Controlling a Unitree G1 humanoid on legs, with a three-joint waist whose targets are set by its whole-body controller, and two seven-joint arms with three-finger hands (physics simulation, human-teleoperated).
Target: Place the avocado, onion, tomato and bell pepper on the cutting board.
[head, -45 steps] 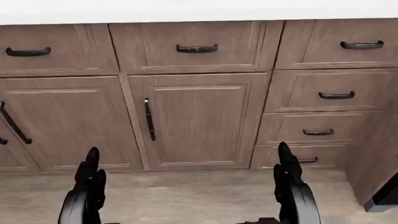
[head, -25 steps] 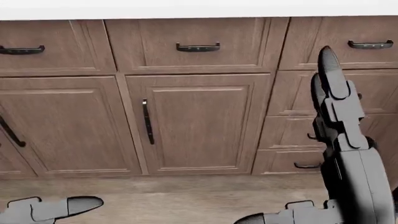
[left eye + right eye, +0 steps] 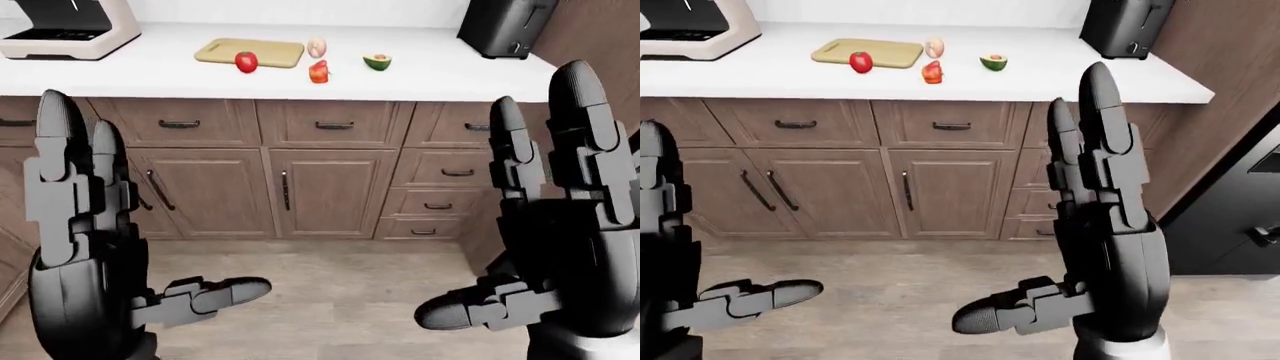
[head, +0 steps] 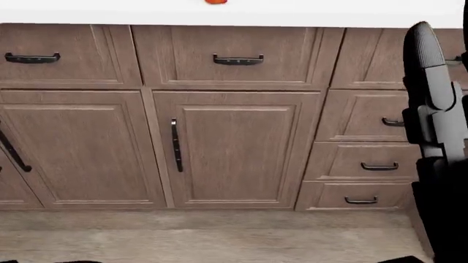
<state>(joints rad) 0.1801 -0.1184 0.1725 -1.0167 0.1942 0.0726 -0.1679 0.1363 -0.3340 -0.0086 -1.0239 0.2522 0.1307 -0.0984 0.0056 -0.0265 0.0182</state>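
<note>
Countertop [image 3: 150,71] w/ cutting board [image 3: 250,52] beyond; left hand [image 3: 85,247] & right hand [image 3: 560,225] raised upright, fingers spread.

A white counter [image 3: 430,71] runs across the top. A black toaster [image 3: 503,28] stands at its right end. A cream and black machine [image 3: 65,28] sits at the left end. Below are brown cupboards [image 3: 325,191] with dark handles [image 3: 285,190]. The floor [image 3: 340,289] is pale wood.
</note>
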